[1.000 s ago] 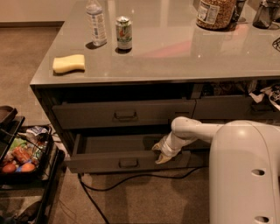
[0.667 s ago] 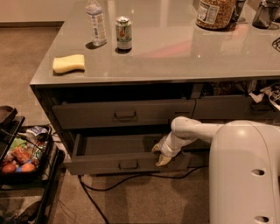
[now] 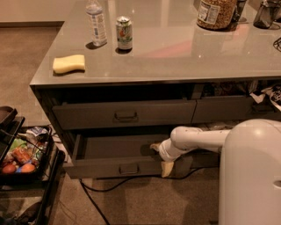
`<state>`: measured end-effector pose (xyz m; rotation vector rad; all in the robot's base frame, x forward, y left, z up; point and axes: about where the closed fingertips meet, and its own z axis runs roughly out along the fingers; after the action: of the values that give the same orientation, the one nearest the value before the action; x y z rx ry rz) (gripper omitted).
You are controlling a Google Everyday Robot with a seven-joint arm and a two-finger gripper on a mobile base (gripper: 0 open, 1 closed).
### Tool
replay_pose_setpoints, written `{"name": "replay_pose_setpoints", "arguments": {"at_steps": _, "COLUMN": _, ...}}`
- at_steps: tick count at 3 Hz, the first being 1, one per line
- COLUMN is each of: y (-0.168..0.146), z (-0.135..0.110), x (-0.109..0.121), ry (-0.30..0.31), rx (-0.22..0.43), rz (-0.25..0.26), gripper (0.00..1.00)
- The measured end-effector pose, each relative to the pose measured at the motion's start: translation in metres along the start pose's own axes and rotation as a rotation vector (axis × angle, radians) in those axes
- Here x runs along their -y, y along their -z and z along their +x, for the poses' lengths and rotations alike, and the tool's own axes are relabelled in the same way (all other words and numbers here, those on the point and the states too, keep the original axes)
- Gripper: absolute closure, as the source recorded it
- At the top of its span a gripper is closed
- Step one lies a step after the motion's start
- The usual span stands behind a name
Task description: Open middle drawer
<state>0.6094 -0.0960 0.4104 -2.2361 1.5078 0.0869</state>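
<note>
The middle drawer (image 3: pixel 109 168) is a wide dark-grey drawer with a small loop handle (image 3: pixel 128 168) at its centre. It stands pulled out below a shut drawer (image 3: pixel 88 116). Its plain grey inside (image 3: pixel 118 147) looks empty. My gripper (image 3: pixel 163 161), at the end of the white arm (image 3: pixel 197 139), sits at the right end of the drawer's front, against its top edge. My white body (image 3: pixel 250 176) fills the lower right.
On the countertop (image 3: pixel 175 48) are a yellow sponge (image 3: pixel 69 63), a water bottle (image 3: pixel 96 22), a soda can (image 3: pixel 124 33) and a jar (image 3: pixel 215 13). A black cart with snacks (image 3: pixel 22 158) stands at the left. A black cable (image 3: pixel 94 193) lies on the carpet under the drawer.
The drawer front and my gripper have come very slightly further out toward the camera. My gripper has also opened wide, and my white arm has shifted right.
</note>
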Motion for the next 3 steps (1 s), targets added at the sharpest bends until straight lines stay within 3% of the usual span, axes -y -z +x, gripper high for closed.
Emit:
{"name": "replay_pose_setpoints", "arguments": {"at_steps": 1, "y": 0.0071, "z": -0.0052, "x": 0.0025, "ry": 0.033, "rx": -0.05, "rz": 0.089, "gripper": 0.0}}
{"name": "replay_pose_setpoints", "arguments": {"at_steps": 3, "y": 0.0053, "z": -0.0066, "x": 0.0056, "ry": 0.034, "rx": -0.051, "rz": 0.118, "gripper": 0.0}}
